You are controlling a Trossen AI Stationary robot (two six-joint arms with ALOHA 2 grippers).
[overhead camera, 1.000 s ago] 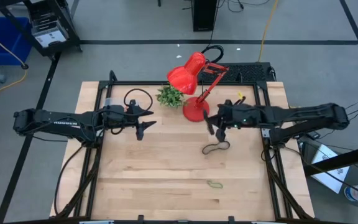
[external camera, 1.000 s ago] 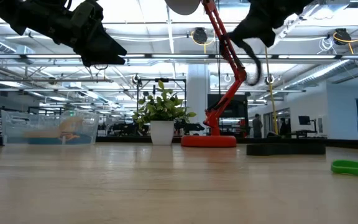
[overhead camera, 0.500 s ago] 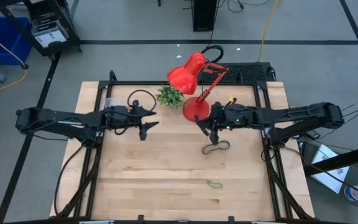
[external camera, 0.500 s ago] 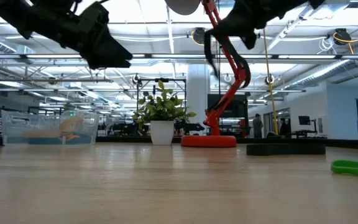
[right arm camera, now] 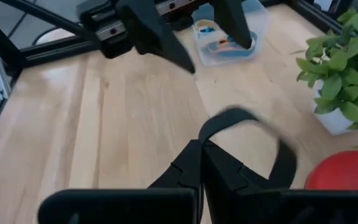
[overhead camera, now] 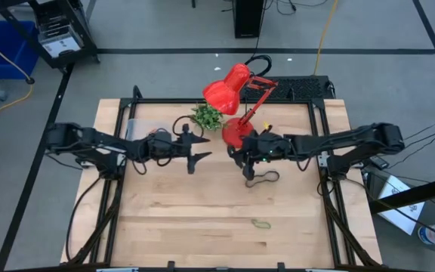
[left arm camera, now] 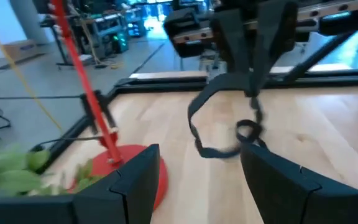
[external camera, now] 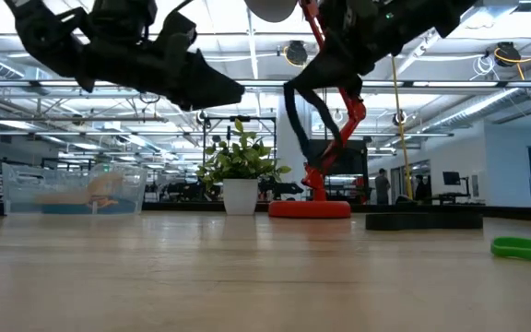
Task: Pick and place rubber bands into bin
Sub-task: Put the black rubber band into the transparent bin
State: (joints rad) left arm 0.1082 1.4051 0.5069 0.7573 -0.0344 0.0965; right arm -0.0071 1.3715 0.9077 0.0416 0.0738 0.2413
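Observation:
My right gripper (overhead camera: 248, 162) (right arm camera: 201, 148) hangs above the table's middle, shut on a black rubber band (left arm camera: 197, 124) (external camera: 304, 120). My left gripper (overhead camera: 201, 148) (left arm camera: 197, 183) stands open left of it, above the table, facing the band with nothing between its fingers. A grey-brown rubber band (overhead camera: 262, 179) lies flat on the wood just right of my right gripper. A green rubber band (overhead camera: 260, 224) (external camera: 524, 247) lies nearer the front edge. The clear bin (overhead camera: 138, 128) (right arm camera: 229, 37) stands at the far left with a few bands inside. My right gripper pinches the black rubber band's upper stretch (left arm camera: 253, 99) between its two shut fingers. The fingers slant down toward the table's left. The band hangs below them as a slack open loop (right arm camera: 247, 124), clear of the table.
A red desk lamp (overhead camera: 236, 113) and a small potted plant (overhead camera: 207, 115) stand at the far middle, close behind both grippers. Bare wood stretches across the near half.
Both grippers have come down and toward the table's middle: the left toward the right edge, rolling a little, and the right toward the left edge. The black band has travelled with the right gripper, swinging below it. The bands on the table have stayed put.

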